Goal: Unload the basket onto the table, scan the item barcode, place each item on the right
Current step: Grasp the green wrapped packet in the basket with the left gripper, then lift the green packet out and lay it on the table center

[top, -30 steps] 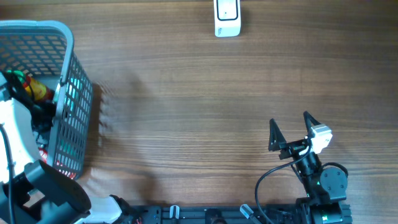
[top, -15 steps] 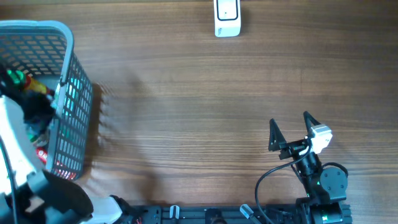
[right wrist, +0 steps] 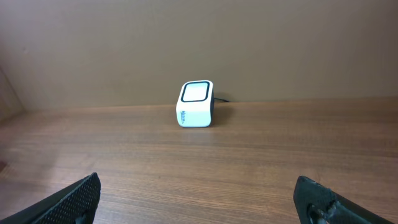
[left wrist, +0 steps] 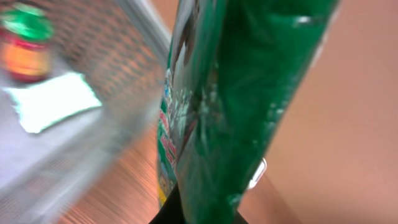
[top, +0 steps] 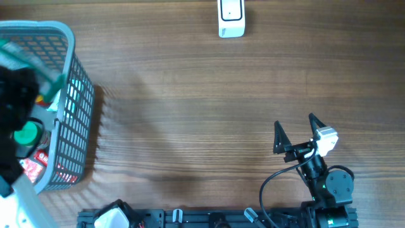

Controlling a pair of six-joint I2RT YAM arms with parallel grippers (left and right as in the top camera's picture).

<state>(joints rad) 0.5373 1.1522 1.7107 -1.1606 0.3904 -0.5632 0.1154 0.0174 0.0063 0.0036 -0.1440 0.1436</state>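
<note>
Left gripper [left wrist: 196,216]: jaws were apart down in the basket [top: 69,95] a second ago, now clenched on the green packet [left wrist: 249,93], which stands up from the fingers and fills the wrist view. The arm has risen. Basket wall sits below and to one side of the grip, smeared by motion. Left behind beneath it: a green-lidded jar [left wrist: 25,40] and a white sachet [left wrist: 53,102]. Judgement: pick made, item leaving the basket, carry to the scanner [top: 231,18] comes next. Scanner is well apart from this gripper, across the table toward the far edge. No barcode is legible on the visible face, so the packet may need turning. Right gripper [top: 294,120] unchanged: spread wide, empty, with the scanner straight ahead of it.
</note>
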